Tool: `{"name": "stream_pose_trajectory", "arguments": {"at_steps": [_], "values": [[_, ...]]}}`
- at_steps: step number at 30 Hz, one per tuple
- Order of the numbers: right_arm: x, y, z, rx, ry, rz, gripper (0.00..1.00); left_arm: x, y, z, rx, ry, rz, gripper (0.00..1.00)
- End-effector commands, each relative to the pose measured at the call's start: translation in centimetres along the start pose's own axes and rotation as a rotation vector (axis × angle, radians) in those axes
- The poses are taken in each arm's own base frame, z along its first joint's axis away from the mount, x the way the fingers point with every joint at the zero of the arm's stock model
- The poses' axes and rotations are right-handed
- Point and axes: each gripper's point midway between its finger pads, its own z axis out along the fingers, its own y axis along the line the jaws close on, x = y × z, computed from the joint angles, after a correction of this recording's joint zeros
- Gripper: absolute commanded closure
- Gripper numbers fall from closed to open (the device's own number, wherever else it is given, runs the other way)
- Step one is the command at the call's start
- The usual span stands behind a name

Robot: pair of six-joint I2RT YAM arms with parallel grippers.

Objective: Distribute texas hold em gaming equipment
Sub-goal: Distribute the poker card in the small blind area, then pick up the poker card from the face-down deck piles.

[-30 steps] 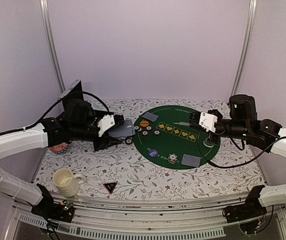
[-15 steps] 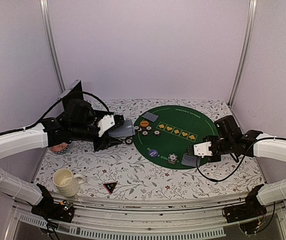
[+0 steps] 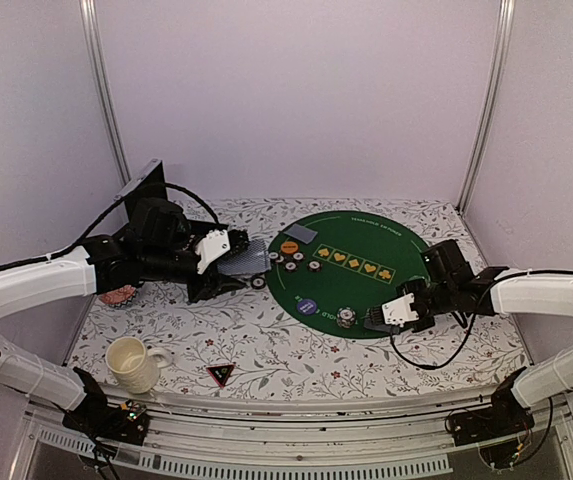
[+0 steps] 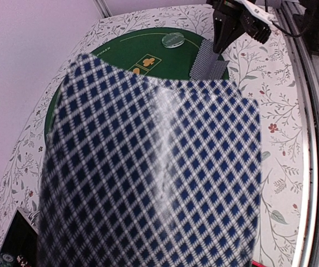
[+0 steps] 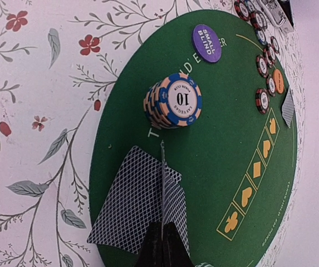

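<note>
From above, the left gripper (image 3: 234, 262) is clamped on a deck (image 3: 251, 256) of blue-backed cards, held off the flowered table (image 3: 266, 335) just left of the round green mat (image 3: 411, 250). The right gripper (image 3: 372, 320) is low over the mat's near right edge, beside a chip stack (image 3: 346, 317). Pale walls and metal posts box the table in closely, so the arms probably have little swing room at the sides. The left wrist camera is almost filled by the deck's chequered blue-and-white back, slightly bowed. Such cards look thin, light and slick, and would likely fan or slip unless pinched across a short edge. In the right wrist view the fingers are closed tight on a single card (image 5: 162, 178) seen edge-on, standing over two cards (image 5: 131, 206) that lie flat and overlapped on the mat near the chip stack. Flat cards offer little to grip. The mat looks like felt and should stop them sliding, while the chips seem stiff and heavier, best taken at the rim.
</note>
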Motion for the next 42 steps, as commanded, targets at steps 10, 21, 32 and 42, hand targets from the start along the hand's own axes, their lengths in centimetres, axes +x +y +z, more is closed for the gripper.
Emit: {"name": "stream_pose_trajectory", "arguments": {"at_steps": [10,21,32,42], "values": [[2.1,4.0,-0.3,-0.13,0.089,-0.061,0.52,0.3,0.0,0.3,0.003,0.003,-0.005,0.6],[-5.0,-11.9,-11.0,0.492,-0.146,0.099,0.01,0.2,0.1,0.2,-0.001,0.0,-0.003,0.6],[-14.5,-24.0,-19.5,0.334,-0.89,1.096,0.01,0.2,0.1,0.2,0.002,0.001,-0.006,0.6],[-24.0,-20.3,-5.1,-0.243,-0.614,1.401,0.01,0.4,0.1,0.3,0.001,0.007,-0.006,0.6]]}}
